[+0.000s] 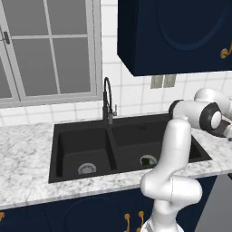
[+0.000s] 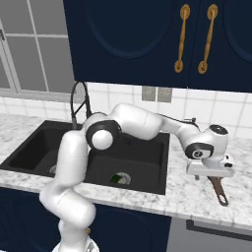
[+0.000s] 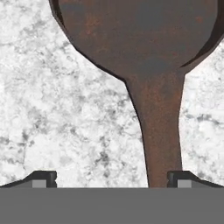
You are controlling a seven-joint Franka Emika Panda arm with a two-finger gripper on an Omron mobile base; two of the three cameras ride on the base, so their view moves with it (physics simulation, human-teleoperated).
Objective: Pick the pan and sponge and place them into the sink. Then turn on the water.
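Wide-open gripper [image 3: 109,179] holds nothing; rusty-brown round pan [image 3: 140,43] with tapering handle lies on speckled marble counter [image 3: 52,122].

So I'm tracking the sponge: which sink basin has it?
The right basin, nearer the arm: the sponge sits by its drain. The left basin's drain is bare.
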